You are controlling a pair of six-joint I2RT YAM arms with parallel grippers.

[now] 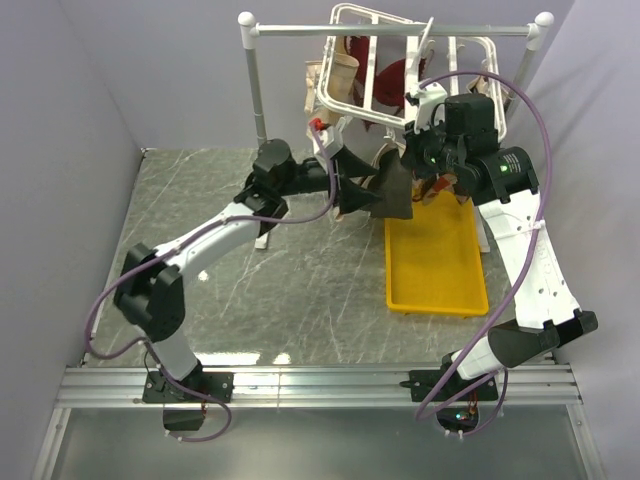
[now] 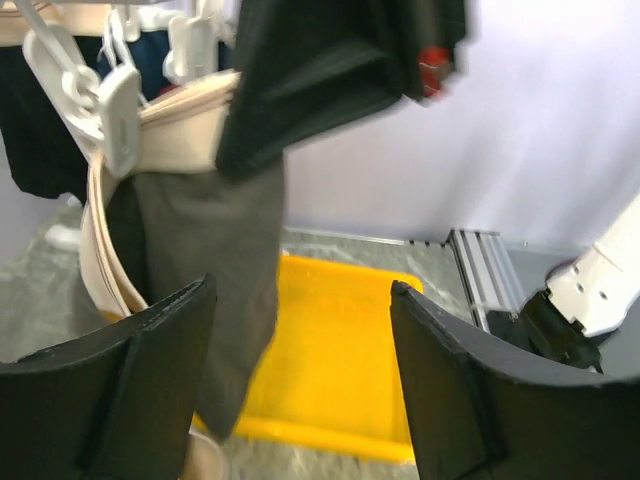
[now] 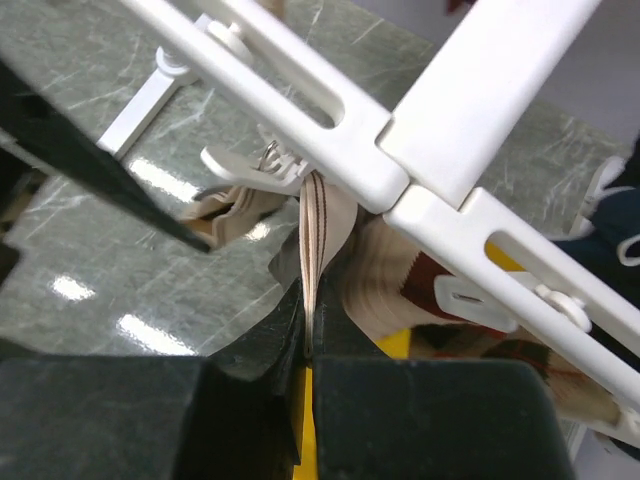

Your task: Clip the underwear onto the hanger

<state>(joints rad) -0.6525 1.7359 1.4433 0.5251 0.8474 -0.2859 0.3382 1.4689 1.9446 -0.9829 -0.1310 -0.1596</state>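
Looking down, you see a grey marbled counter (image 1: 300,290) closed in by pale lilac walls on three sides. An aluminium rail (image 1: 320,385) runs along its near edge. A yellow tray (image 1: 440,275) lies on the right half, its long sides running toward the far edge. A white stand (image 1: 390,30) rises at the far edge, and the hanger (image 1: 338,100) hangs tilted from its top bar.

The underwear (image 1: 396,192) hangs in the air below the hanger, over the tray's far left corner, between your two arms. Your right claw (image 3: 305,350) is pressed together on the garment's striped beige band (image 3: 318,225), just under a white slat and beside a small clip (image 3: 250,170). Your left claw (image 2: 302,300) is spread wide with nothing between its fingers (image 2: 120,400). The grey fabric hangs just past the left one.

From above, the right wrist covers its own fingertips and the place where band meets hanger. In the left wrist view another clip (image 2: 115,120) lies against the band, but you cannot tell whether it bites the cloth. A dark blurred shape crosses the top of that view and hides the band's right end. A maroon garment (image 1: 392,75) and a beige one (image 1: 335,75) show only in part behind the slats. The arms cut off most of the stand's foot.
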